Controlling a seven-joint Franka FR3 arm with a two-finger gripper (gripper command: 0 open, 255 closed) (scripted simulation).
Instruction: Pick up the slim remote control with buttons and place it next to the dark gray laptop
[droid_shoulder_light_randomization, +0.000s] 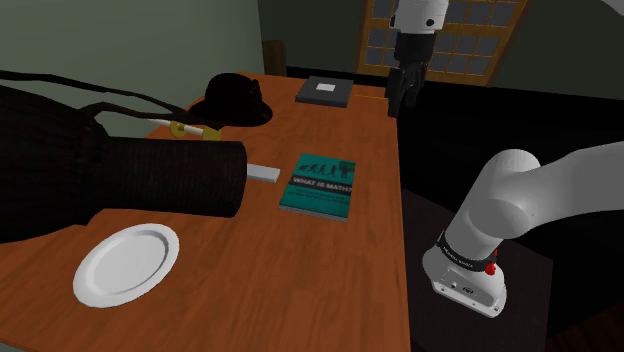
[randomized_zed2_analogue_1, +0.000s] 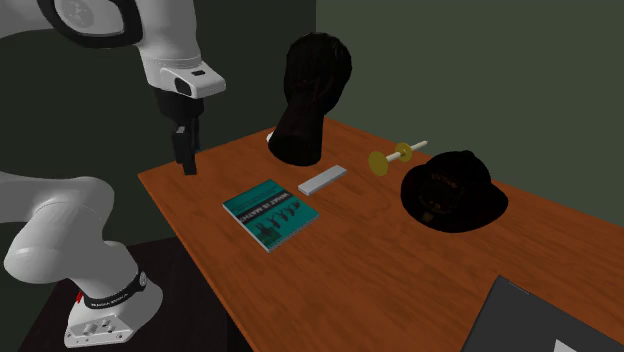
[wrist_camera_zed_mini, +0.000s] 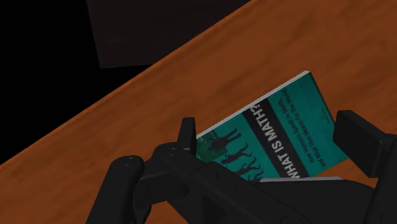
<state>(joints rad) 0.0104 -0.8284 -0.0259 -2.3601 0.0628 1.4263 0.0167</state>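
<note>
Leftmost, my claw (randomized_zed2_analogue_1: 186, 165) hangs with fingers spread apart, left of the flat teal book (randomized_zed2_analogue_1: 270, 213), near the wood-grain table's (randomized_zed2_analogue_1: 380, 270) edge. The book's cover reads "WHAT IS MATH?". Just right of the book lies the slim, plain pale-grey remote (randomized_zed2_analogue_1: 323, 181); far right, the dark laptop (randomized_zed2_analogue_1: 520, 315).

The white arm (droid_shoulder_light_randomization: 520, 190) climbs from its base beside the table (randomized_zed2_analogue_1: 400, 270), folds at the elbow and carries its forearm high over the table's edge. The black gripper (randomized_zed2_analogue_1: 186, 165) hangs off the wrist above that edge, pointing straight down, and the fingers (wrist_camera_zed_mini: 186, 132) stand apart.
</note>
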